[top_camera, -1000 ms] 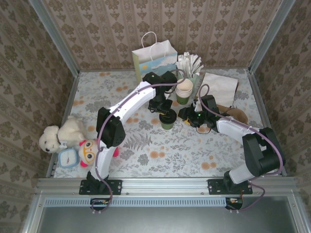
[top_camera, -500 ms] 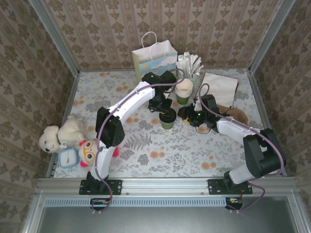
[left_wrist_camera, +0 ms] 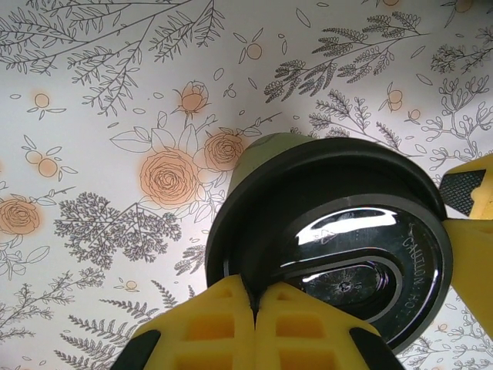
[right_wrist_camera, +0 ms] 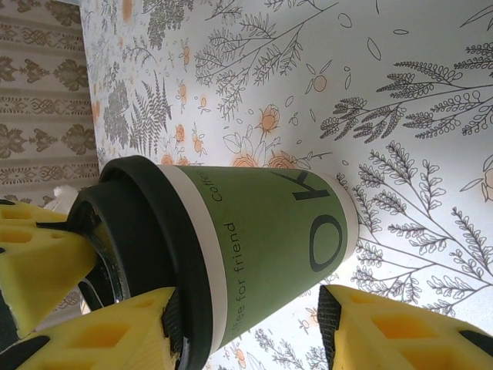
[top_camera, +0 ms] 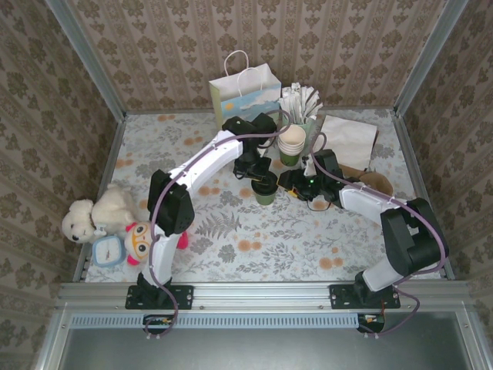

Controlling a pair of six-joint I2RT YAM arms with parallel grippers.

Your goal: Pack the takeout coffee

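Takeout coffee (top_camera: 265,190): dark-green paper cup with a black lid (left_wrist_camera: 339,247), upright on the floral surface (top_camera: 231,231). It stands directly under the left end effector and just ahead of the right one.

Soft toys (top_camera: 96,214): well to the left of the left end effector, at the surface's edge.

Gift bag (top_camera: 245,89): upright, beyond the left end effector, against the back wall.

Left end effector (left_wrist_camera: 253,293): yellow fingers pressed together, tips on the lid's rim. Whether they nip the rim cannot be told.

Right end effector (right_wrist_camera: 246,312): jaws roughly half apart and gripping nothing. One pad is beside the lid. Bare surface shows between the other and the cup's base.

Stack of lidless cups (top_camera: 292,140): just beyond the right end effector.

Brown paper bag (top_camera: 348,137): flat, beyond and to the right of the right end effector.
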